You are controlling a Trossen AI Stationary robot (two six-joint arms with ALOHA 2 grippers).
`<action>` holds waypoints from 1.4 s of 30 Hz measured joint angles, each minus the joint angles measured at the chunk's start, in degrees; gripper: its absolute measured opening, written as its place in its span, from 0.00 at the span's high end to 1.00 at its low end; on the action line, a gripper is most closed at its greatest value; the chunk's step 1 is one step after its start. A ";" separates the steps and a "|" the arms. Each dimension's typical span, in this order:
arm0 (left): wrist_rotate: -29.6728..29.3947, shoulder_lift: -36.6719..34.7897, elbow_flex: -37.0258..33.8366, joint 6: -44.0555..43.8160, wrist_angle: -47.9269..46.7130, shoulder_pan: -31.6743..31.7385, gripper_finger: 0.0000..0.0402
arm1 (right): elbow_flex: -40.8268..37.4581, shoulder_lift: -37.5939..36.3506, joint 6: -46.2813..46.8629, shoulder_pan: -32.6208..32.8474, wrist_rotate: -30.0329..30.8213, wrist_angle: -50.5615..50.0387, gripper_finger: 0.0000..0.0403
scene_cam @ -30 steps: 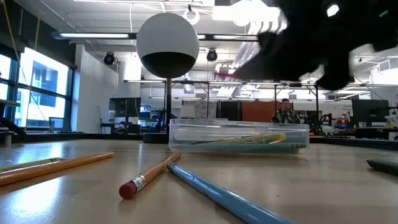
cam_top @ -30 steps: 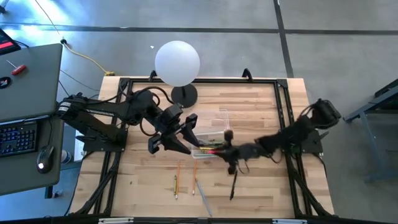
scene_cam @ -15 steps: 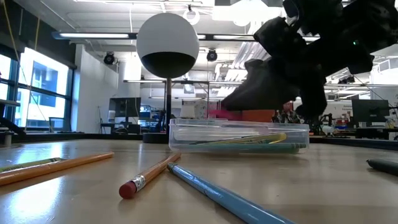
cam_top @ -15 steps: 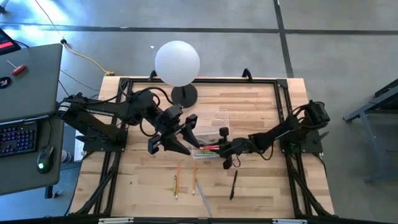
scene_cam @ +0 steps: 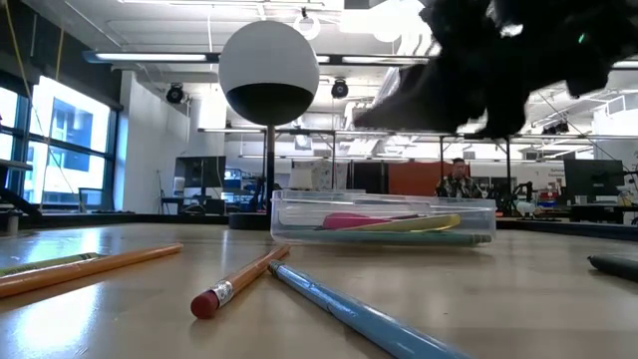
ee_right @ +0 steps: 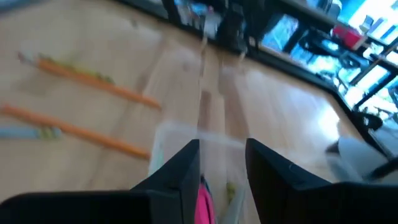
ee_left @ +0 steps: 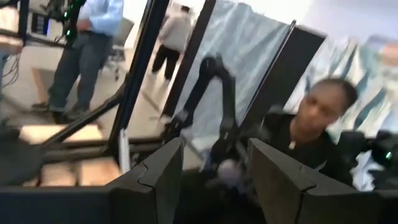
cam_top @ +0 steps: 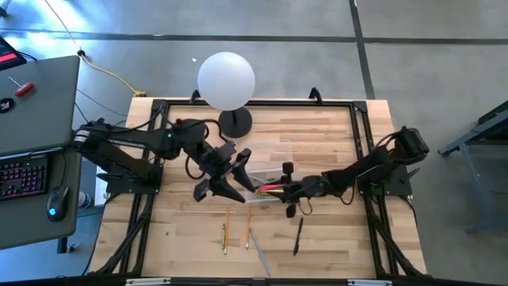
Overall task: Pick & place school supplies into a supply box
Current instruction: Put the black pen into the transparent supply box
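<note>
Supply box [scene_cam: 383, 221], a long clear plastic tray with thin see-through walls, sits near the middle of the wooden bench [cam_top: 325, 135]; through its wall a pink-red pen [scene_cam: 351, 220], a yellow pen and a greenish one show lying flat, though their ends blur together. From above, the box is partly covered by both arms, so its outline is hard to trace. The right pincer [cam_top: 287, 191] hangs over the box's end with its dark fingers [ee_right: 186, 168] parted and nothing between them; the pink pen lies just below. The left pincer [cam_top: 230, 179] is high above the bench, fingers spread, empty. Nearer the bench's front edge lie an orange pencil [scene_cam: 239, 282] with a red eraser, a light blue pencil [scene_cam: 349, 314], another orange pencil [scene_cam: 90, 267] and a black pen [cam_top: 298, 236]. A white globe lamp [cam_top: 226, 79] stands behind.
</note>
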 joint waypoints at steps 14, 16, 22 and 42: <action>-46.10 0.74 -0.04 0.85 -26.69 -17.80 0.47 | 0.02 -17.16 7.83 12.03 -1.48 -19.50 0.74; -57.43 0.73 -0.02 -3.06 -29.19 -22.73 0.47 | 0.02 -17.88 7.79 13.40 -0.90 -20.88 0.74; -84.03 1.72 0.01 -19.35 -34.00 -38.11 0.47 | 0.02 -18.01 7.79 16.08 1.23 -21.49 0.74; -93.33 18.61 -0.07 -41.72 -40.57 -42.46 0.47 | 0.02 -17.99 7.79 16.76 2.23 -22.49 0.74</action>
